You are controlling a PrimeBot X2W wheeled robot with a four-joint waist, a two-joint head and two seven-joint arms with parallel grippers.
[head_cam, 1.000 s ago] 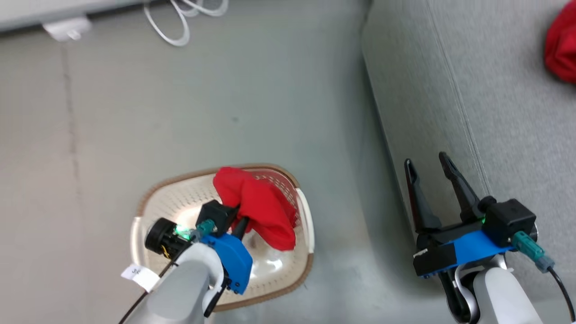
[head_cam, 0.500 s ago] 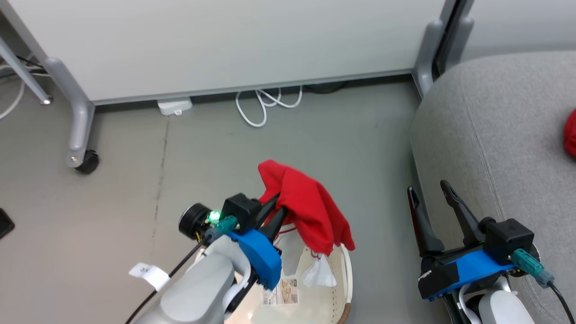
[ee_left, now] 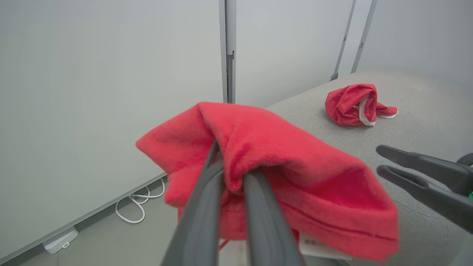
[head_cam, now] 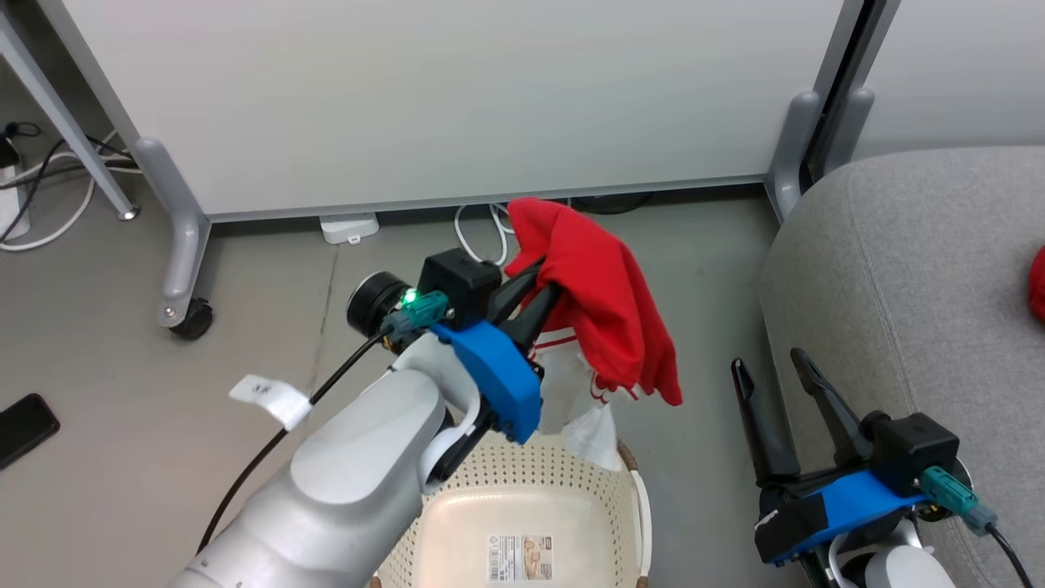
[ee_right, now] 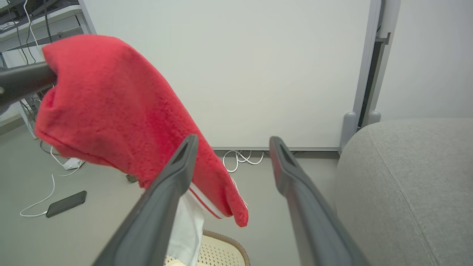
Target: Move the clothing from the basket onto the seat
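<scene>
My left gripper (head_cam: 545,282) is shut on a red piece of clothing (head_cam: 604,302) with white trim and a white part hanging below, held in the air above the far end of the basket (head_cam: 635,506). The cream perforated basket looks bare inside apart from a label. In the left wrist view the fabric (ee_left: 295,159) drapes over my fingers (ee_left: 207,192). My right gripper (head_cam: 767,363) stands open beside the grey seat (head_cam: 898,269), with nothing between its fingertips (ee_right: 233,142). A second red garment (ee_left: 354,105) lies on the seat.
A white partition panel (head_cam: 457,98) on wheeled grey legs (head_cam: 184,245) stands behind the basket. White cables (head_cam: 478,229) and a white adapter (head_cam: 349,227) lie at its foot. A black phone (head_cam: 24,425) lies on the grey floor at the left.
My left gripper has lifted the red clothing out of the basket and higher. The head camera has tilted up, so the whole picture shifted. The right gripper stays open.
</scene>
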